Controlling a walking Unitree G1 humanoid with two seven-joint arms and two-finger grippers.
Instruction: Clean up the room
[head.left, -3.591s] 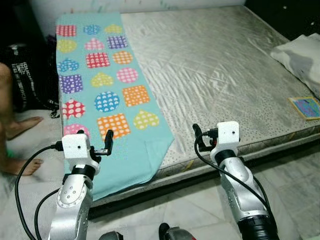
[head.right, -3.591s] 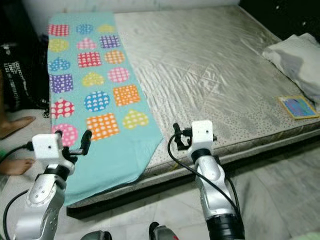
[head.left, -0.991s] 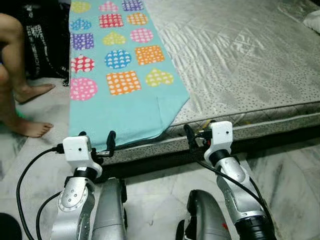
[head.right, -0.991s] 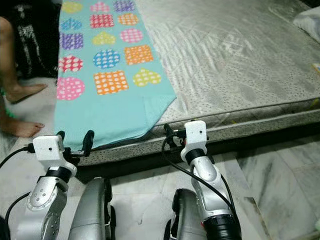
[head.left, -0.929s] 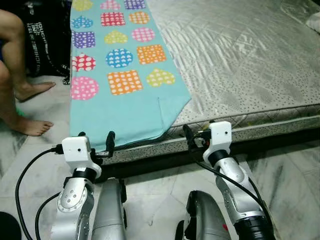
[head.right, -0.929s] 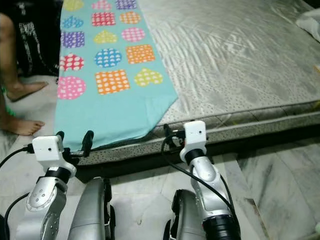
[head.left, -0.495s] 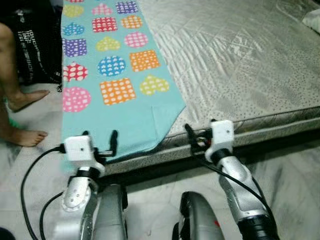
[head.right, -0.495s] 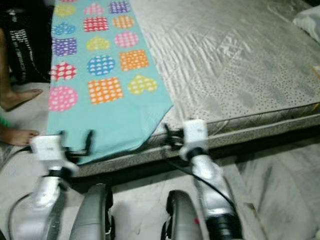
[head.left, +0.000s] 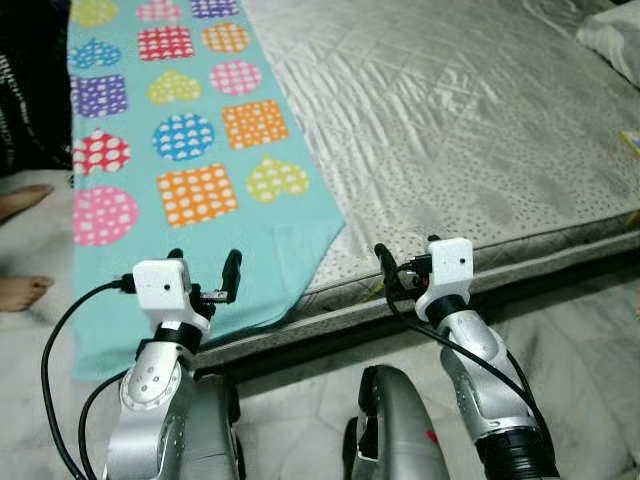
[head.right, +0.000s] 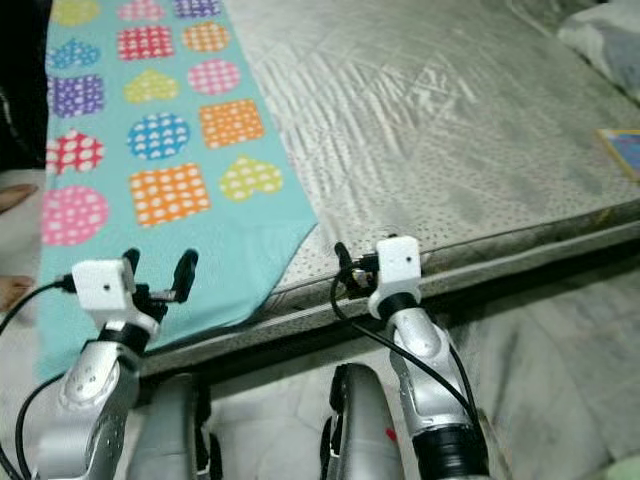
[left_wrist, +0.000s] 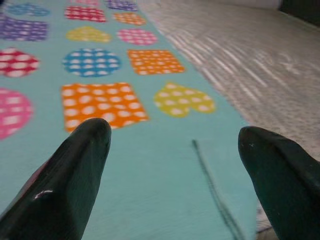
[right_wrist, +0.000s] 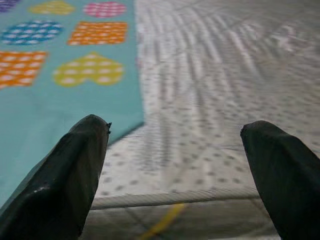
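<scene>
A teal blanket (head.left: 190, 160) with dotted hearts, circles and squares lies along the left side of a grey mattress (head.left: 450, 130), and its near end hangs over the mattress edge. My left gripper (head.left: 205, 272) is open and empty, held just in front of that hanging end; the left wrist view looks between its fingers (left_wrist: 75, 165) at the blanket (left_wrist: 150, 165). My right gripper (head.left: 400, 272) is also open and empty, in front of the bare mattress edge just right of the blanket's corner (right_wrist: 125, 107).
A white pillow (head.left: 612, 30) lies at the mattress's far right, with a colourful flat book (head.right: 622, 150) near the right edge. A person's bare feet (head.left: 22, 198) stand on the floor to the left, beside a black bag (head.left: 20, 90). Marble floor (head.left: 590, 320) runs along the bed front.
The whole view has shifted as I move: the bed edge sits closer to both grippers and the person's legs have slid toward the left border. Both grippers stay open.
</scene>
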